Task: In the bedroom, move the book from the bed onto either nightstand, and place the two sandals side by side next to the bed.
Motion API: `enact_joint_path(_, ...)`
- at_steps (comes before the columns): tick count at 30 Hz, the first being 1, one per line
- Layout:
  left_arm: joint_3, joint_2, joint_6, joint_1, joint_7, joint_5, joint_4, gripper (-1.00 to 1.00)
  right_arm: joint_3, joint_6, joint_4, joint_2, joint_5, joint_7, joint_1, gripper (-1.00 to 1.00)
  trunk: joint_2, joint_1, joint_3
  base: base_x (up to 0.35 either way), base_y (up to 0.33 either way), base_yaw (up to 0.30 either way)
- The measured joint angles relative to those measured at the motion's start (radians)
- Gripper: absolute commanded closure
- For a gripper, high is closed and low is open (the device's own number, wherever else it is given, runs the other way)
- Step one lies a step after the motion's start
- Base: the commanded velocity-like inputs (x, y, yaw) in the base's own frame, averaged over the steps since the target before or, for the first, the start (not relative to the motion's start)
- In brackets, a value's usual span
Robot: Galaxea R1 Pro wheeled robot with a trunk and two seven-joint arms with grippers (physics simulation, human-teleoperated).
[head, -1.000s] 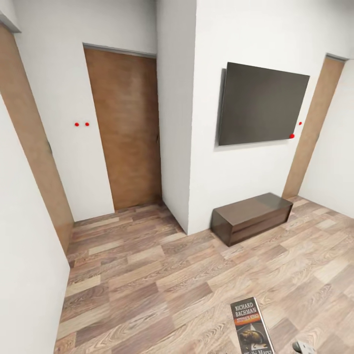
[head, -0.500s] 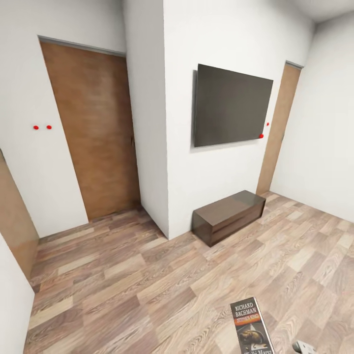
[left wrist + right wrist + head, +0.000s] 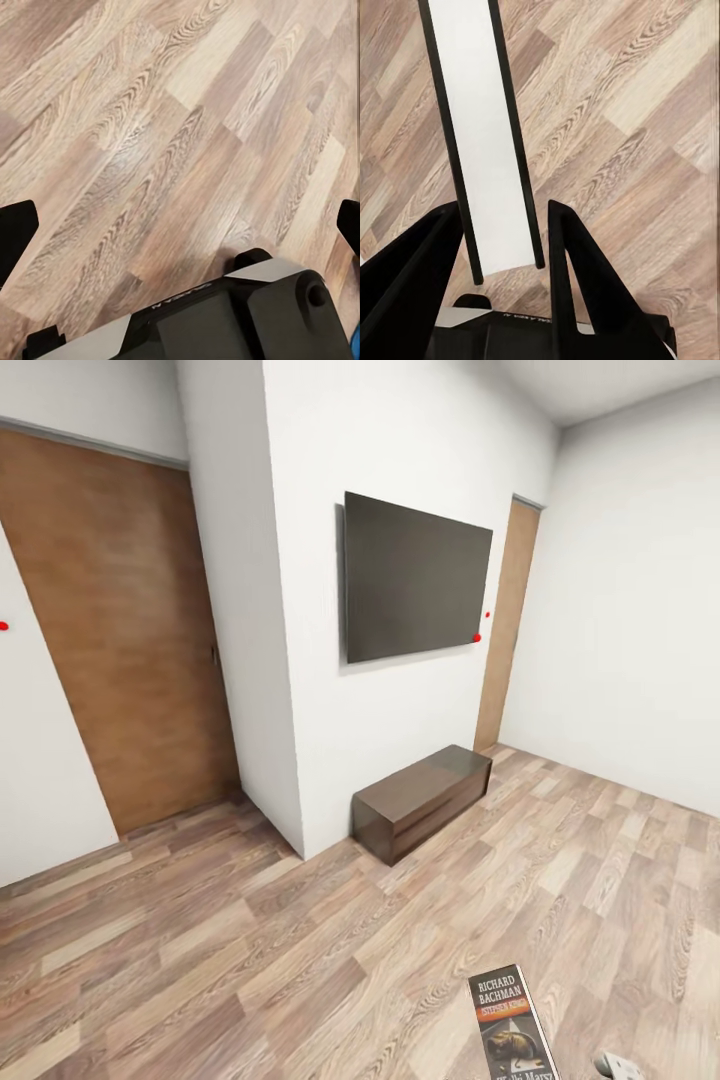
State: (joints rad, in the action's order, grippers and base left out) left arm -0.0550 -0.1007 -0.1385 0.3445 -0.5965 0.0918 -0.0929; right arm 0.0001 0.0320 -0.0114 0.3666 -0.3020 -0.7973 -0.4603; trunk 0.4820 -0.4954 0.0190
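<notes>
The book (image 3: 484, 127) is sitting edge-on between my right pincer's (image 3: 502, 247) fingers, pinched there, held above the plank floor (image 3: 300, 950). My left pincer (image 3: 180, 225) is hanging spread wide over bare planks. Ahead, the dark bench (image 3: 422, 800) is hugging the wall under the black screen (image 3: 415, 575); open floor is lying all around.

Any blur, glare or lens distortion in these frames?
Head view: wide-angle warp, the wall edges and the door lean; soft sheen on the bench top; the book title is legible. Left wrist view: sharp floor grain, dark shadow by the robot's base. Right wrist view: the book's page edge is flat white, no detail.
</notes>
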Motion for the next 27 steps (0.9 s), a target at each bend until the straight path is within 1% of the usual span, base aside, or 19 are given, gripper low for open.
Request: enact_joint_path(27, 0.0, 0.0, 0.0, 0.0, 0.0, 0.0, 0.0, -1.0, 0.0, 0.001, 0.0, 0.0, 0.006, 0.0, -0.001, 1.0, 0.001, 0.0, -0.015, 0.001, 0.0, -0.291)
